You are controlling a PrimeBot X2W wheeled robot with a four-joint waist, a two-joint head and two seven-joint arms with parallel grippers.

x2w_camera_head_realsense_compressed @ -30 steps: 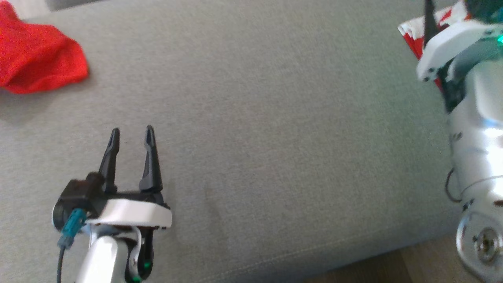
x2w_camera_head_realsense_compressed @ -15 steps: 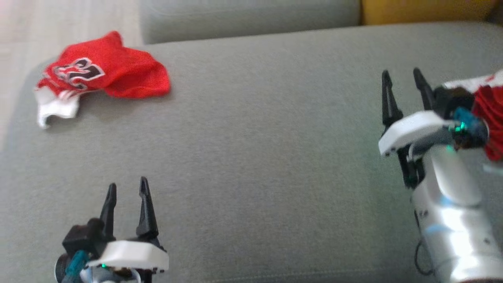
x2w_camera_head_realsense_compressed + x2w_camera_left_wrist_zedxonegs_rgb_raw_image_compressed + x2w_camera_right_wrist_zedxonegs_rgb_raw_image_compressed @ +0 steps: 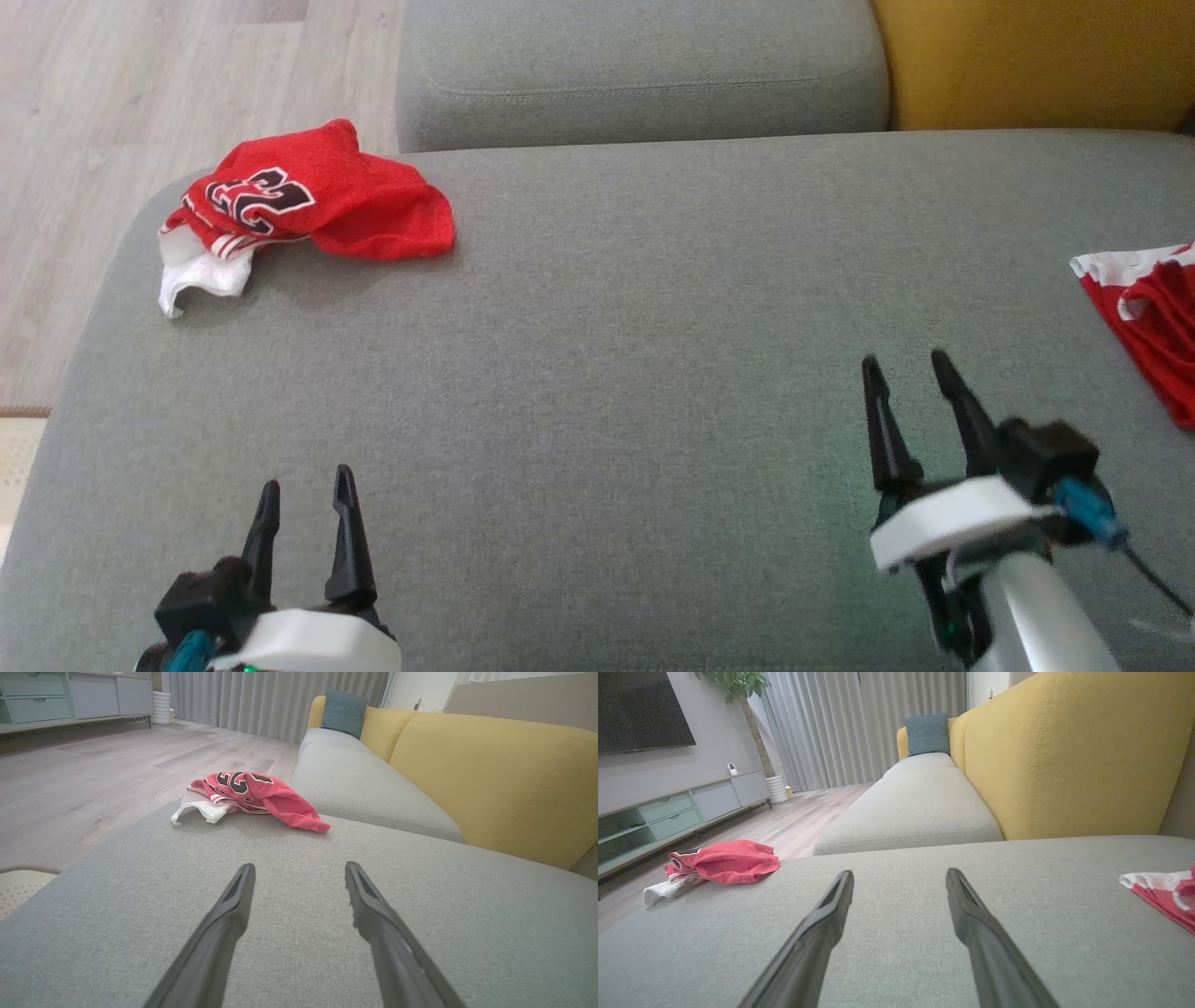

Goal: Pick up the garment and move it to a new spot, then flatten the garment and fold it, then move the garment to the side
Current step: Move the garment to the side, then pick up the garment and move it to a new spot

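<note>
A crumpled red and white garment [image 3: 308, 201] with dark numerals lies at the far left corner of the grey sofa seat [image 3: 635, 373]; the left wrist view shows this garment [image 3: 252, 795] ahead, and the right wrist view has the garment [image 3: 721, 863] far to its left. A second red and white garment [image 3: 1144, 317] lies flat at the right edge, also at the right [image 3: 1164, 891] in the right wrist view. My left gripper [image 3: 305, 479] hovers open and empty near the front left. At the front right, my right gripper [image 3: 904, 362] is open and empty too.
A yellow sofa back [image 3: 1027, 61] rises behind the seat, with another grey cushion [image 3: 635, 75] beyond. Wooden floor [image 3: 140, 103] lies past the seat's left edge, and a pale rug [image 3: 19, 448] is at the left.
The head camera has tilted up, bringing the far cushion and floor into view. My right arm has come away from the right garment and lowered toward the front right. Both grippers stay open.
</note>
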